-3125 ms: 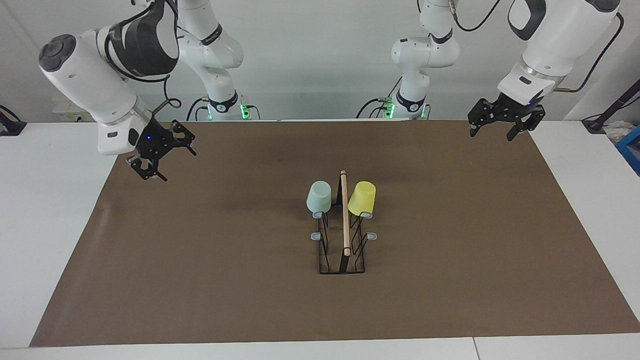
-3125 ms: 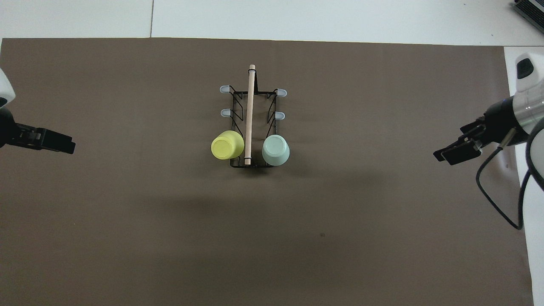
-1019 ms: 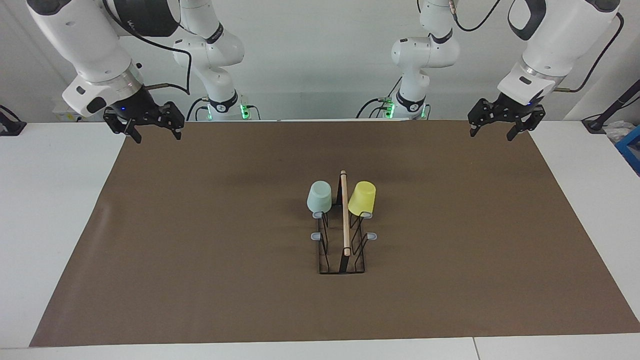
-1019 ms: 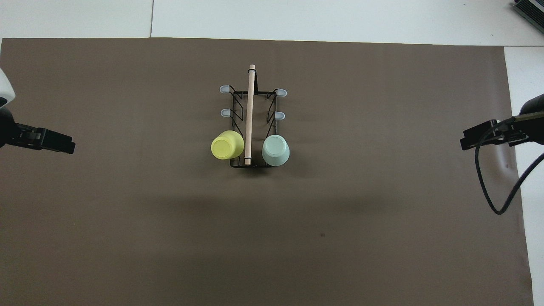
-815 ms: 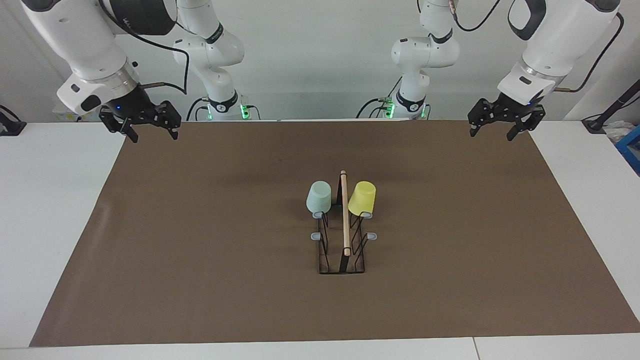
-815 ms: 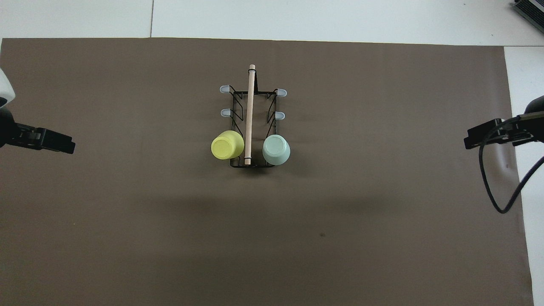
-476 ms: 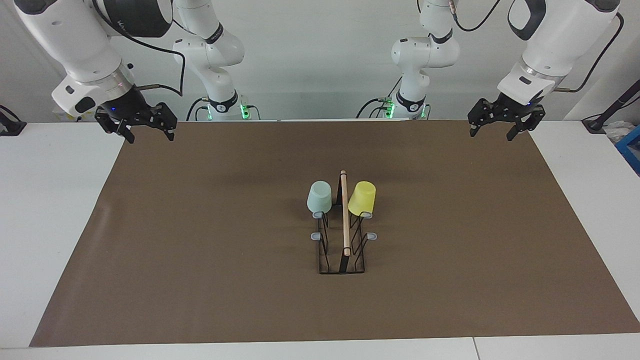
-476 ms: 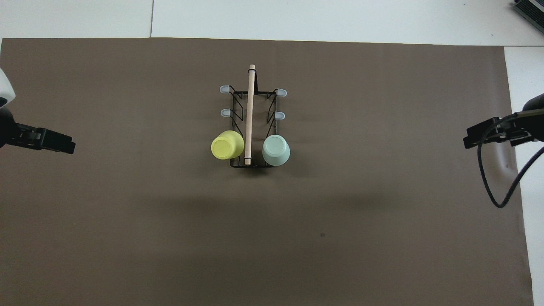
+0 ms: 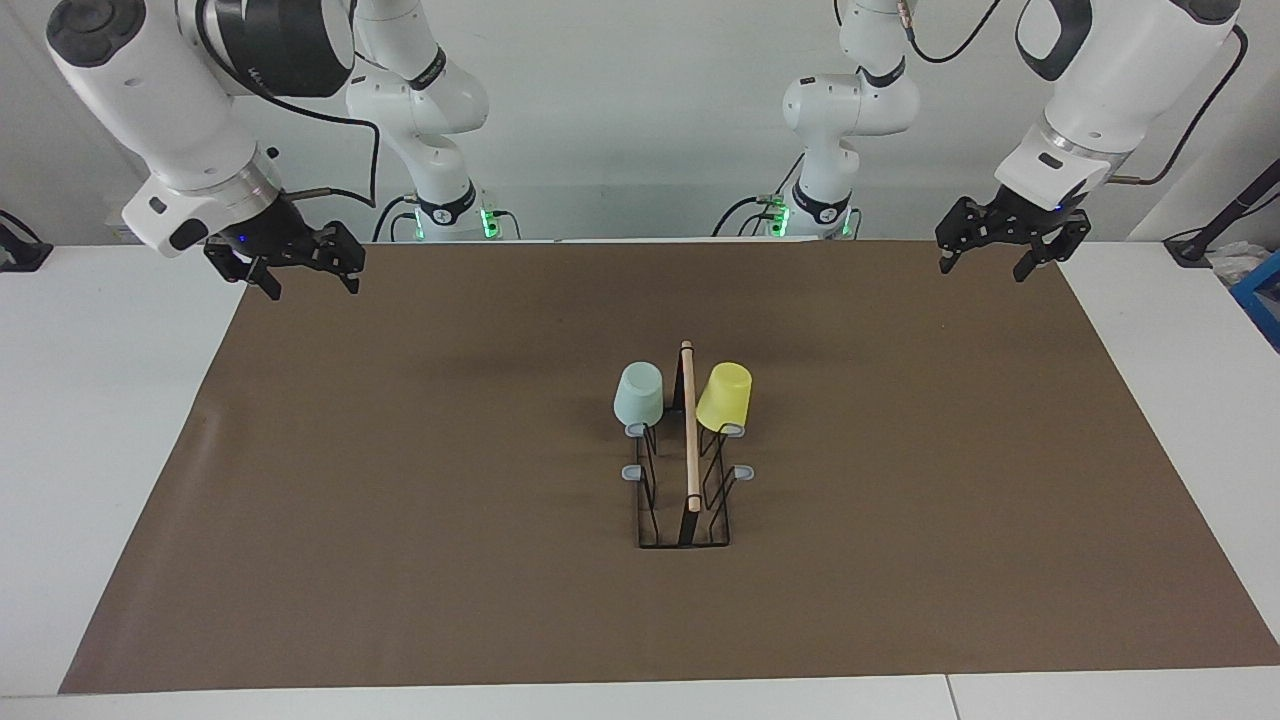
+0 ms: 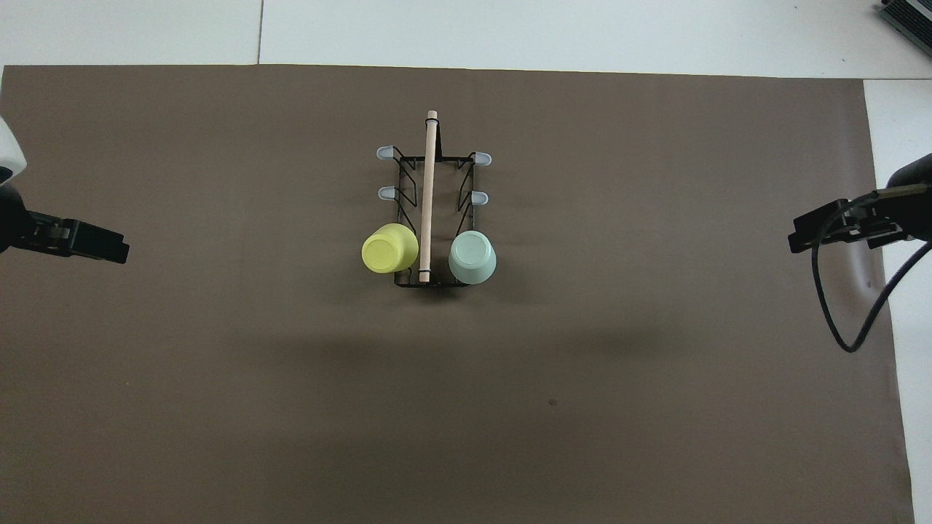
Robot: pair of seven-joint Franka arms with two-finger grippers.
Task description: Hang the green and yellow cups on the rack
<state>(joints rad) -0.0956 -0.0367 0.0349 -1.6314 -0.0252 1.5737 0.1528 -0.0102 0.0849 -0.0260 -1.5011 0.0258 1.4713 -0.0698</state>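
The black wire rack (image 9: 685, 500) (image 10: 431, 211) with its wooden rod stands mid-mat. Upside down on its two prongs nearest the robots hang the pale green cup (image 9: 638, 393) (image 10: 472, 257), on the right arm's side, and the yellow cup (image 9: 724, 396) (image 10: 389, 248), on the left arm's side. My right gripper (image 9: 312, 285) (image 10: 801, 237) hangs open and holds nothing, over the mat's edge at the right arm's end. My left gripper (image 9: 983, 268) (image 10: 109, 251) waits open and holds nothing, over the mat's edge at the left arm's end. Both are far from the rack.
A brown mat (image 9: 400, 500) covers most of the white table (image 9: 100, 400). The rack's other grey-tipped prongs (image 9: 743, 471) are bare. The right arm's black cable (image 10: 837, 327) loops down over the mat's edge. A blue box (image 9: 1262, 295) sits off the table's left-arm end.
The right gripper has risen and pulled back from over the mat to its edge, turning fingers-down, and in the last second only shifts slightly. Left arm, cups and rack are unmoved.
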